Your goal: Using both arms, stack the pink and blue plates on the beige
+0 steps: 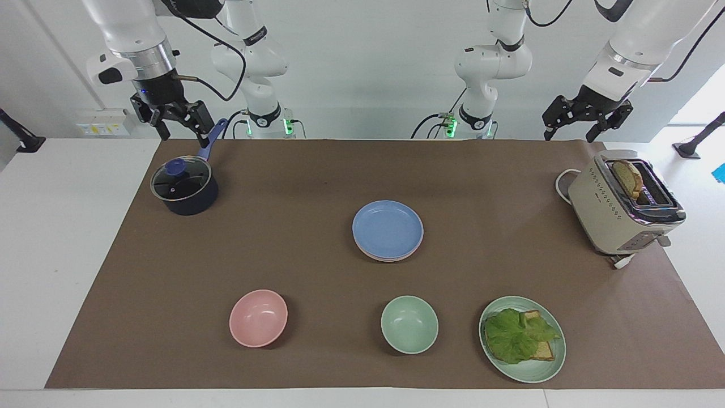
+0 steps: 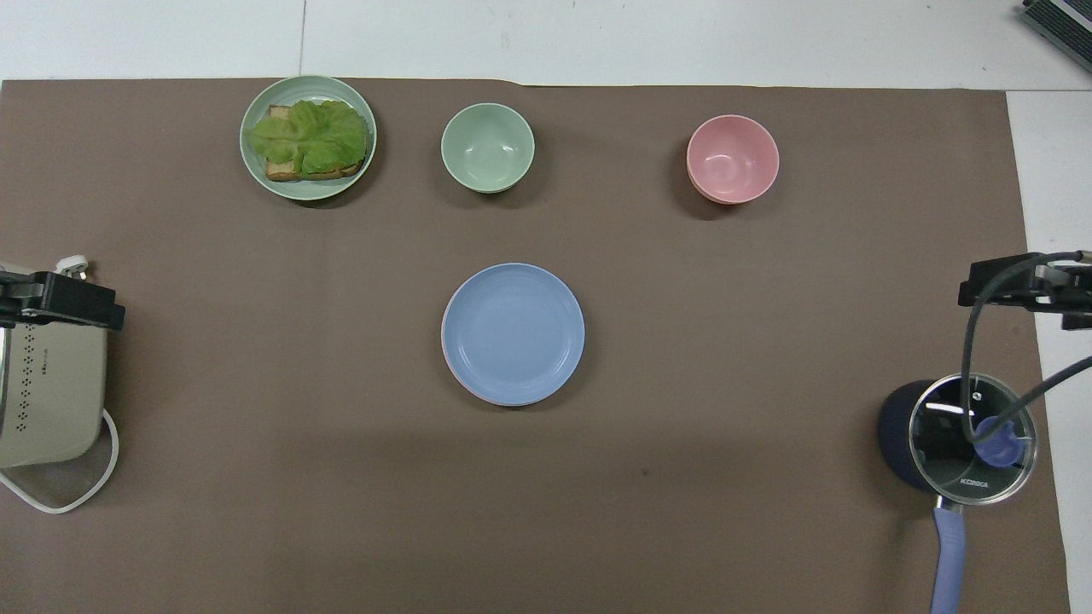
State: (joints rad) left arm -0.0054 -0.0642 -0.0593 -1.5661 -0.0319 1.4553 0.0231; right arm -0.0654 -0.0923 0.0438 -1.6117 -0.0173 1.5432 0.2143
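Note:
The blue plate (image 1: 388, 228) (image 2: 513, 333) lies on top of a stack at the middle of the brown mat. A thin rim of the pink plate (image 1: 383, 258) (image 2: 447, 365) shows under it. The beige plate is hidden, and I cannot tell whether it lies under the stack. My right gripper (image 1: 182, 136) (image 2: 1007, 288) hangs open and empty, raised near the saucepan at the right arm's end. High over the mat beside the toaster, my left gripper (image 1: 569, 135) (image 2: 60, 300) waits open and empty. Neither gripper touches a plate.
A lidded dark saucepan (image 1: 184, 187) (image 2: 968, 439) stands near the right gripper. A cream toaster (image 1: 623, 207) (image 2: 47, 396) holding bread stands at the left arm's end. Farther from the robots sit a pink bowl (image 1: 258, 318), a green bowl (image 1: 409, 324) and a green plate (image 1: 552, 362) with a sandwich.

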